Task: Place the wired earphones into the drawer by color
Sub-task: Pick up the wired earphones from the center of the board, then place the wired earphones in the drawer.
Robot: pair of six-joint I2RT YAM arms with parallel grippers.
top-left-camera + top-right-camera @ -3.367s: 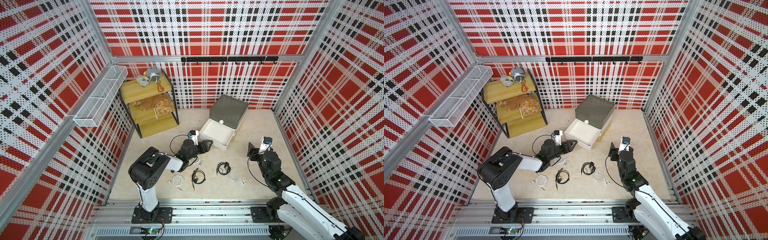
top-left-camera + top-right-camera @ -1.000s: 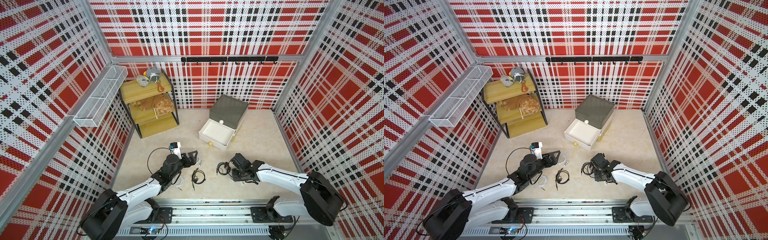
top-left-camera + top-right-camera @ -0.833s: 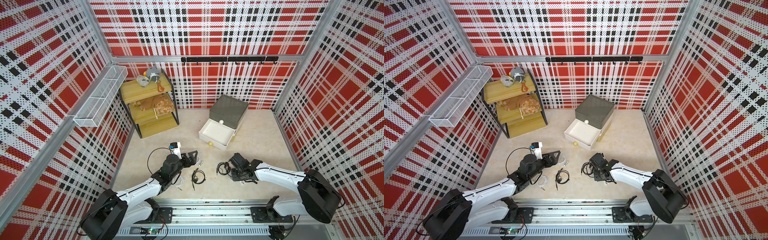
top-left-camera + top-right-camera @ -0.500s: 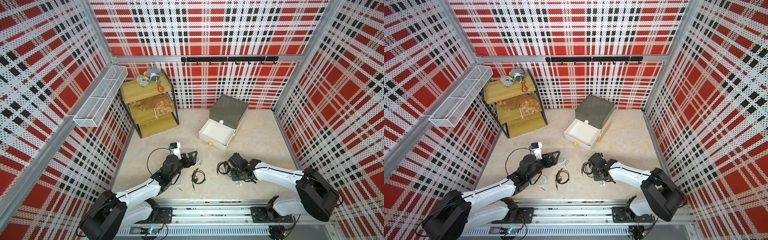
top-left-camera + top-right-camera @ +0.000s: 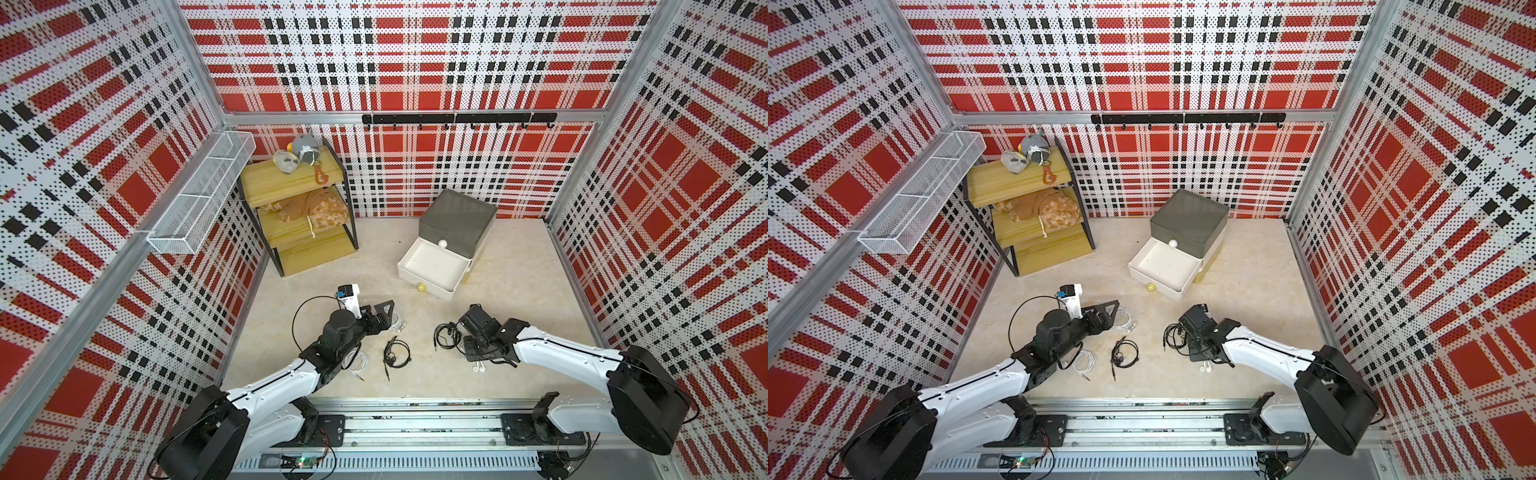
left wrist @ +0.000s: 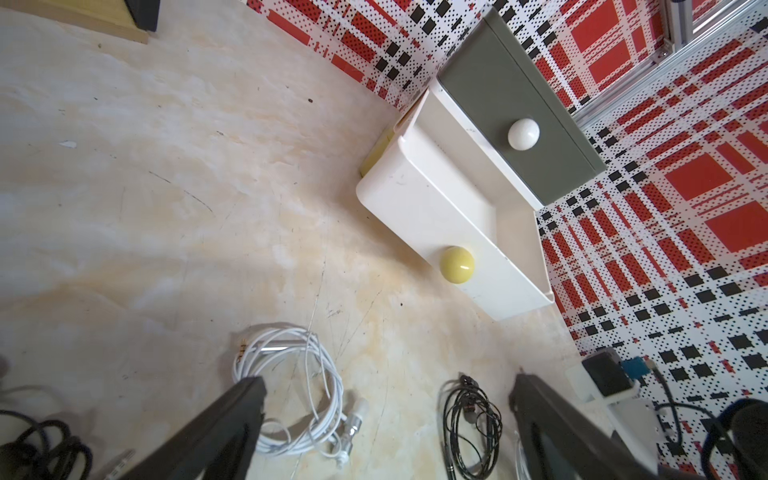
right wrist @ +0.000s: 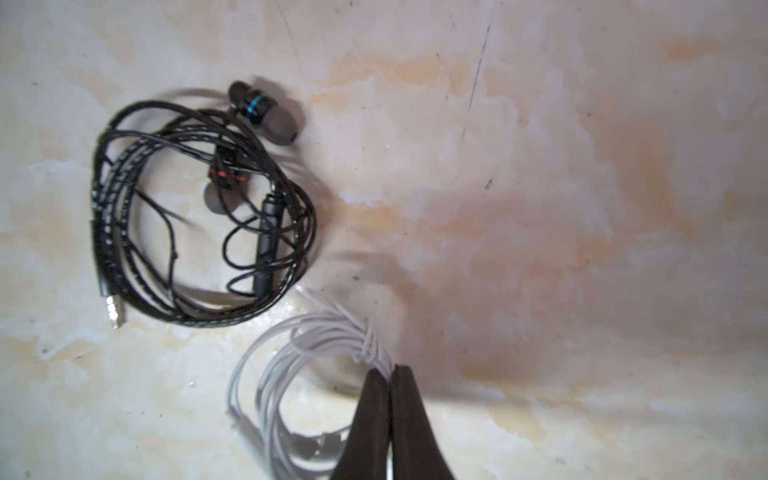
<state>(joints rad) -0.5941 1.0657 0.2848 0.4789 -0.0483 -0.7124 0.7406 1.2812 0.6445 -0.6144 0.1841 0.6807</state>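
Note:
My right gripper [image 7: 390,374] is shut on the white wired earphones [image 7: 316,336], pinching the wound part of the coil low over the floor; in a top view only their earbuds [image 5: 478,367] show under the gripper [image 5: 471,351]. A black bundle [image 7: 199,208] lies just beside it. My left gripper [image 6: 388,395] stands open and empty, with another white bundle [image 6: 291,386] by one finger and a black one [image 6: 471,415] by the other. The drawer cabinet [image 5: 457,220] has its white drawer [image 5: 432,266] pulled out and empty.
A black bundle [image 5: 397,353] and a white bundle [image 5: 359,361] lie near the left arm. A yellow shelf rack [image 5: 299,216] stands at the back left, with a wire basket [image 5: 199,199] on the left wall. A hook rail [image 5: 457,118] runs along the back wall.
My right gripper has closed on the white bundle beside the black one. The left arm has moved back from the drawer and opened wider.

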